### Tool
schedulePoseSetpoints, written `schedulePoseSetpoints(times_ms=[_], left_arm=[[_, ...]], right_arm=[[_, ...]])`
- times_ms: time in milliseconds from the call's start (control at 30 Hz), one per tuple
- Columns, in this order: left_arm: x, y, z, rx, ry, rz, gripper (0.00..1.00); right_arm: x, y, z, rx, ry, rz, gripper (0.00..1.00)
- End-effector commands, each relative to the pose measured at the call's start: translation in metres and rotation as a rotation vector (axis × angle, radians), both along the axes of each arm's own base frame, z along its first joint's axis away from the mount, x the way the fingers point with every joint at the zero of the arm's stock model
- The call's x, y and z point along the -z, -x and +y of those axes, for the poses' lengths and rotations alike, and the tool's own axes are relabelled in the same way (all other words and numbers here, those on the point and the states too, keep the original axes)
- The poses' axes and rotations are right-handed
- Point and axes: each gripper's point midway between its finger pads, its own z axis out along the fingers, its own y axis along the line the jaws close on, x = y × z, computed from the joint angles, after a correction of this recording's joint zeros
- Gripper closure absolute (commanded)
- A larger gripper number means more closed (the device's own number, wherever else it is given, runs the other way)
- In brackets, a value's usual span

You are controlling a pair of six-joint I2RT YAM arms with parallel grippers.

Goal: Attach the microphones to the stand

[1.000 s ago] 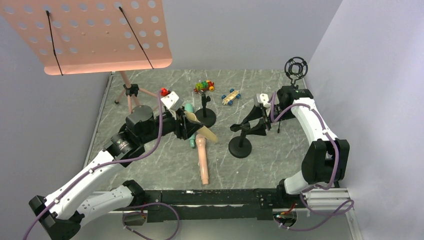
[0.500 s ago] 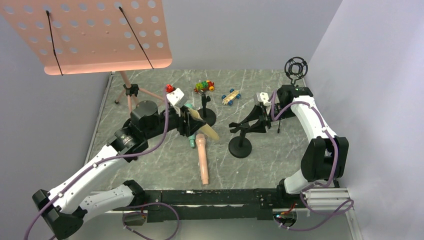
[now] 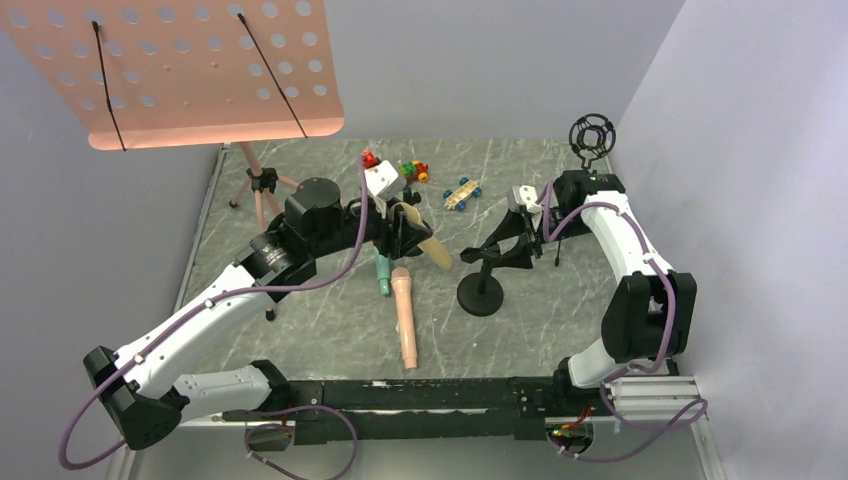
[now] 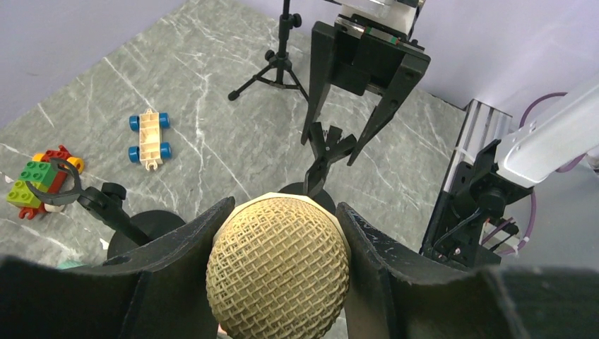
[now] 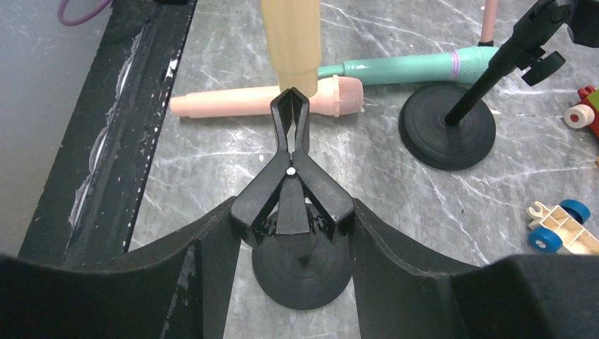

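Note:
My left gripper [image 4: 279,272] is shut on the mesh head of the pale yellow microphone [image 4: 277,279]. Its handle [image 3: 432,250] slants down toward the black stand [image 3: 480,294], and its end [image 5: 291,42] hangs just above the tips of the stand's clip [image 5: 291,134], which are together. My right gripper [image 5: 292,215] is half open around that clip's two spread handles, one finger beside each. The peach-pink microphone [image 3: 405,320] and the mint-green microphone [image 3: 382,270] lie on the table left of the stand.
A second round-base stand [image 5: 445,127] stands behind the lying microphones. Toy cars [image 3: 462,192] and a brick toy [image 3: 412,170] sit at the back. A shock-mount tripod [image 3: 592,135] is far right, a pink music stand [image 3: 180,70] far left.
My left arm has carried the yellow microphone right and farther back, bringing its handle end up to the stand's clip. The right gripper has stayed on the clip.

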Motion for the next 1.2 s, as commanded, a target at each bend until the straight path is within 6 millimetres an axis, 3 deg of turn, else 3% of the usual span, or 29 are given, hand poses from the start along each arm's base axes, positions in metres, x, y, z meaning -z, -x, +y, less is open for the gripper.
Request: schedulePoseSetpoints(times_ms=[0, 167, 267, 300, 400, 567, 900, 1167], left_arm=[[-0.022, 0.004, 0.001, 0.009, 0.018, -0.061, 1.0], [-0.02, 0.005, 0.0, 0.015, 0.015, -0.057, 1.0], [-0.021, 0.005, 0.0, 0.016, 0.015, -0.058, 1.0], [-0.021, 0.005, 0.0, 0.016, 0.015, -0.058, 1.0], [-0.023, 0.006, 0.0, 0.021, 0.017, -0.062, 1.0], [-0.028, 0.011, -0.004, 0.049, 0.021, -0.072, 1.0], [-0.033, 0.02, -0.021, 0.134, 0.022, -0.07, 1.0], [-0.027, 0.013, -0.047, 0.188, -0.039, -0.046, 1.0]], right_arm=[[-0.011, -0.001, 0.005, -0.013, -0.041, -0.027, 0.42], [-0.012, 0.0, 0.005, -0.013, -0.043, -0.029, 0.38], [-0.012, -0.001, 0.004, -0.012, -0.035, -0.031, 0.42], [-0.011, -0.001, 0.004, -0.012, -0.033, -0.029, 0.48], [-0.012, 0.0, 0.003, -0.018, -0.029, -0.023, 0.79], [-0.011, 0.001, 0.003, -0.023, -0.029, -0.017, 0.96], [-0.011, 0.001, 0.004, -0.023, -0.033, -0.016, 0.95], [-0.011, 0.0, 0.004, -0.023, -0.035, -0.017, 0.94]])
